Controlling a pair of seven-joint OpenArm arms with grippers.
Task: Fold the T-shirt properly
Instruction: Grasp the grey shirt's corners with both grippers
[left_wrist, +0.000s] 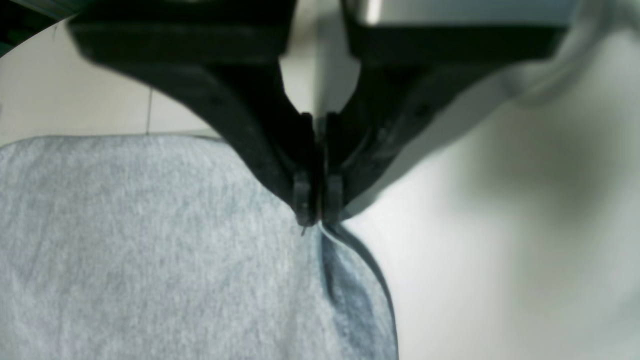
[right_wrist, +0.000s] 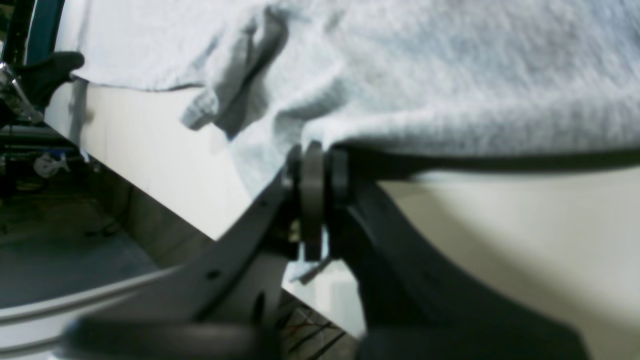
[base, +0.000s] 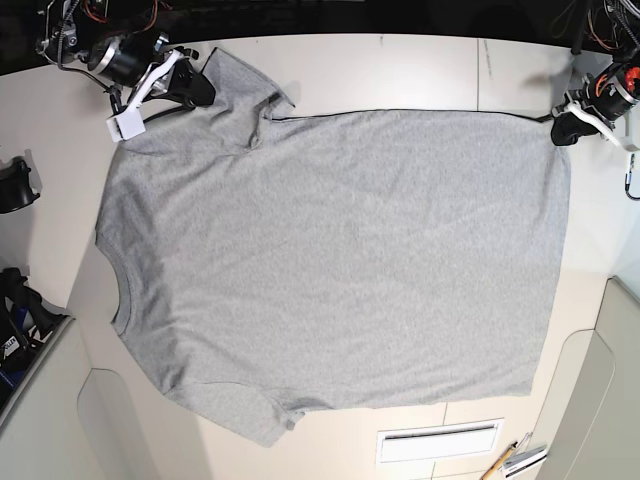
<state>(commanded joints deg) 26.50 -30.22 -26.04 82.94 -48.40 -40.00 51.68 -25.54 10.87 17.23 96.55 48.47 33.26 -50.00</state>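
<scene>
Two pincers are gripping the T-shirt (base: 340, 260), which is lying spread almost flat across the pale worktop (base: 400, 65), plain grey side up with no lettering showing. In the base view the neck opening is facing that view's left edge and the hem is running down its right side. We are seeing one sleeve at the bottom of that view, lying flat, and the other sleeve (base: 240, 80) at the top left, rumpled and partly folded over on itself.

Our left pincer (left_wrist: 318, 207) is closed tight on the cloth at the hem corner, at the base view's upper right (base: 566, 128); its wrist view is showing the fingers pressed together with a thin edge of fabric between them and a dark crease running away below the tips.

Our right pincer (right_wrist: 314, 165) is likewise clamped shut on the shirt near the shoulder by the rumpled sleeve, at the base view's upper left (base: 195, 95). In its wrist view the cloth is draping over the closed tips, lifted slightly off the worktop, with a shadow beneath the raised edge.
</scene>
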